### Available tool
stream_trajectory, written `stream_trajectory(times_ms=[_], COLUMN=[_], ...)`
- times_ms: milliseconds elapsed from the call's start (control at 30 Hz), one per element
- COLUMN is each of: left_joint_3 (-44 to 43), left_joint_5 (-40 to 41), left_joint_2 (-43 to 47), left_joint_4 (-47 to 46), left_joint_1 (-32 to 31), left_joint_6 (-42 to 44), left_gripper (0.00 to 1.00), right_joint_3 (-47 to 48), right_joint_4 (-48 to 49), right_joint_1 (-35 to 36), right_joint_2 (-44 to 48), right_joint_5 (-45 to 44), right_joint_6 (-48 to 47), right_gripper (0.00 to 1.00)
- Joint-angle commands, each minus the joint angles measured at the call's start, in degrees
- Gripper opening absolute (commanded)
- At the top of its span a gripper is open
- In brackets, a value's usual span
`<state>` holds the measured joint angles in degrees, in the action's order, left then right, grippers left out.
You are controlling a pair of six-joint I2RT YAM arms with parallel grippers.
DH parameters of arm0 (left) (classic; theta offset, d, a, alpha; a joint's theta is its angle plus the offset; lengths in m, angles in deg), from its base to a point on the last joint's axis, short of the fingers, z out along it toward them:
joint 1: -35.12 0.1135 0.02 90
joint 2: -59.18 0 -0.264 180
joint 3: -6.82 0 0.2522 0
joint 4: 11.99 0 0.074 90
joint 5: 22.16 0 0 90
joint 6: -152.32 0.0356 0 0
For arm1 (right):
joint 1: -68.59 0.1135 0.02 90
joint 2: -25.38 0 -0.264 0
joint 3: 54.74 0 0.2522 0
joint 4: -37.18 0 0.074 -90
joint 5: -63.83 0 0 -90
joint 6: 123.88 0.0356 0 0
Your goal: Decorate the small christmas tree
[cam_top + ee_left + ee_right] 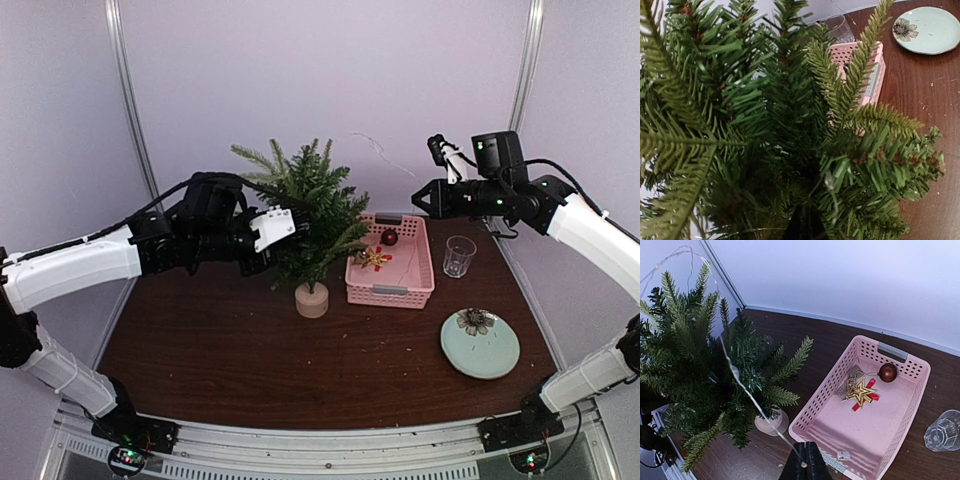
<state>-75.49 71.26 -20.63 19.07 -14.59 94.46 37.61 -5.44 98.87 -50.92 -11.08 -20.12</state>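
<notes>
Two-arm rig, overhead view with both wrist views. Nearest the arm bases, on the right of the dark wooden surface, lies a pale green plate bearing a dark flower shape; whether this is a printed motif or a loose ornament cannot be told. Farther in, near the middle, the small christmas tree stands upright on its round pale stump base, its bushy branches rising well above the pink basket just beside it on the right. In the basket lie a gold star with a red ribbon and, behind it toward the far wall, a dark red ball. A clear glass stands upright to the right of the basket, apart from it. The left tool enters from the left at about mid-height of the tree, its black fingers among the needles and its jaws together; foliage hides whether anything is pinched between them. The right tool hangs in the air above the basket, jaws clamped on a thin wire strand — the strand runs from the fingertips across the tree's branches and up past its top, with a small pale bead along it.
</notes>
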Motion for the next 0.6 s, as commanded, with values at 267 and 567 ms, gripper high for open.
stream_trajectory(times_ms=[267,567], left_joint_3=[-3.1,1.7], left_joint_5=[1.9,0.8], left_joint_2=[4.1,11.1], left_joint_4=[6.2,6.9], left_joint_1=[-1.4,-1.4], left_joint_6=[-2.0,-4.9], left_gripper=[0.21,0.57], right_joint_3=[-1.0,3.1], right_joint_4=[-4.9,-10.5], right_joint_1=[1.1,1.5], right_joint_2=[4.3,4.9], right_joint_5=[3.4,5.1], right_joint_6=[0.6,1.5], right_gripper=[0.00,0.00])
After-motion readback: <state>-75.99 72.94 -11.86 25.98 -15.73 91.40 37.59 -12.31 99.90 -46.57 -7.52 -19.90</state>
